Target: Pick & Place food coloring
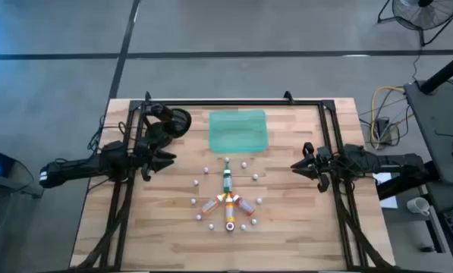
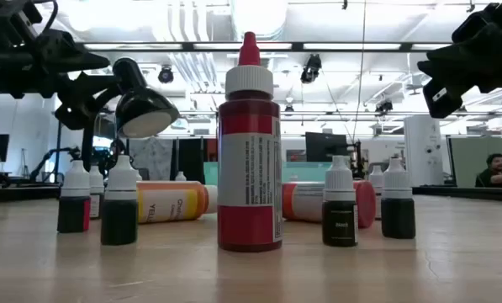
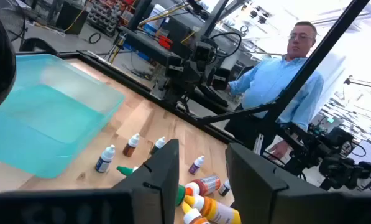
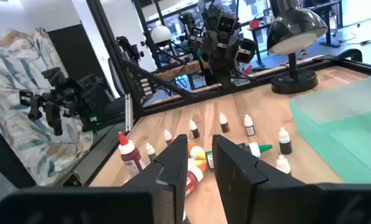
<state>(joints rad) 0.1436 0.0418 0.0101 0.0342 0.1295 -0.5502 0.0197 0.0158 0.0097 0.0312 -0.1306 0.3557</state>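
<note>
Wooden table (image 1: 302, 227): green tray (image 1: 239, 130), desk lamp (image 1: 173, 121), clustered food coloring (image 1: 228, 199); both end effectors empty, narrow.

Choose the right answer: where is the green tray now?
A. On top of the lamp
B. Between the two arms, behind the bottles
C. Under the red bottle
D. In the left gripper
B: the green tray lies flat on the table between both arms, beyond the bottles.

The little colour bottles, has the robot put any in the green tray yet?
Nothing looks done: the green tray is empty. The food coloring bottles all sit on the wooden table. Neither gripper holds anything: the left gripper and right gripper hover at the sides. Every bottle is left to move.
</note>
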